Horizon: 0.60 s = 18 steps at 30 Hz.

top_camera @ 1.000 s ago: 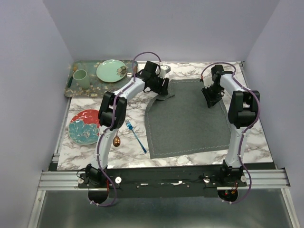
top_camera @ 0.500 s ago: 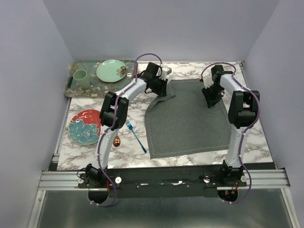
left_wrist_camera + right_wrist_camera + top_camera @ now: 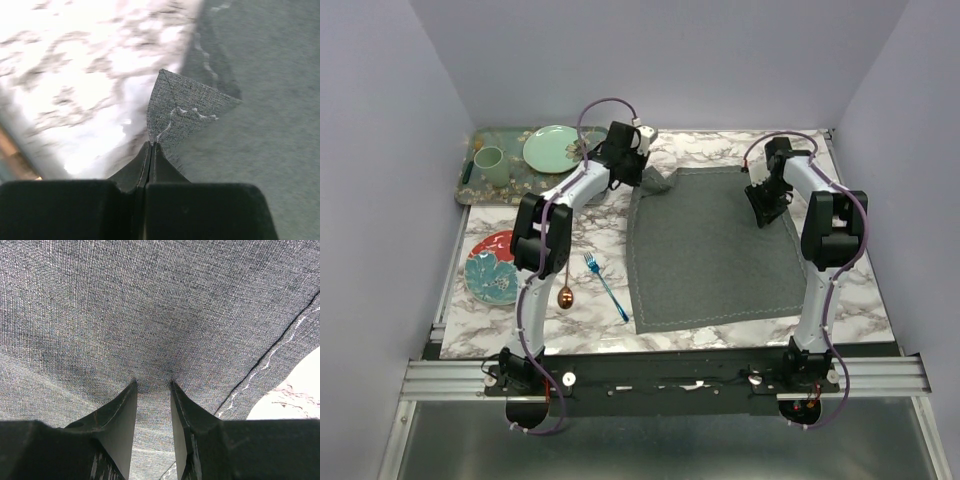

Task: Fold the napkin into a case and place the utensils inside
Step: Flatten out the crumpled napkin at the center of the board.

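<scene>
**Napkin (image 3: 712, 250) held by one corner only, with a risk of slipping**

The napkin was spread flat on the tabletop (image 3: 860, 300) between the two arms, and only its far left corner (image 3: 182, 112) was raised. That corner was gripped at its very tip by the left jaws, which were fully closed on it. The right jaws were set on the cloth near the far right edge with a narrow gap between them. Whether cloth was caught there could not be told. The fork (image 3: 607, 288) and the spoon (image 3: 565, 297) were seen on the tabletop beside the napkin's left edge, and no case was formed yet. So little cloth was held by the left jaws that the corner could probably be lost under a pull. If the right side was not held, the whole napkin might be dragged and the fold made crooked.
</scene>
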Motion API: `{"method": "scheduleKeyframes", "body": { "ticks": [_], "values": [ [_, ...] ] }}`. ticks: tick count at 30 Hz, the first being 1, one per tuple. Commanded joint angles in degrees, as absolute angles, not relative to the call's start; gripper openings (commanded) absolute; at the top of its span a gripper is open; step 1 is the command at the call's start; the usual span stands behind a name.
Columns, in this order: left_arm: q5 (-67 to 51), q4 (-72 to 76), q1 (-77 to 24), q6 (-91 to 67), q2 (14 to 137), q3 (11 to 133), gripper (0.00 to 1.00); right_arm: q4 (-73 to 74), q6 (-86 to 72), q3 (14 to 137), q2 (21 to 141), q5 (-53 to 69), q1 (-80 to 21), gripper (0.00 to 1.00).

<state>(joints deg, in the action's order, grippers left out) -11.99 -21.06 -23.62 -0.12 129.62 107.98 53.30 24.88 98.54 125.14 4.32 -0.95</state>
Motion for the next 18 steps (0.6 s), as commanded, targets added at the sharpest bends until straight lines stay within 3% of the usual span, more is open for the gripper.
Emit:
{"method": "scheduleKeyframes", "body": {
  "ticks": [1,3,6,18],
  "values": [
    [-2.55,-18.54,-20.66,3.68,126.56,106.87,0.19,53.88,24.17,97.47,124.1,4.3,-0.26,0.41],
    [-1.24,-20.47,-20.22,4.3,126.83,108.45,0.54,53.79,23.91,97.82,123.67,4.74,-0.26,0.44],
    [-2.01,-20.92,-19.43,4.39,124.2,106.88,0.64,53.79,23.47,98.26,122.08,5.71,-0.26,0.47],
    [-19.77,-29.79,-22.14,8.26,114.0,90.01,0.65,52.91,26.98,100.64,122.25,6.51,1.49,0.48]
  ]
}}
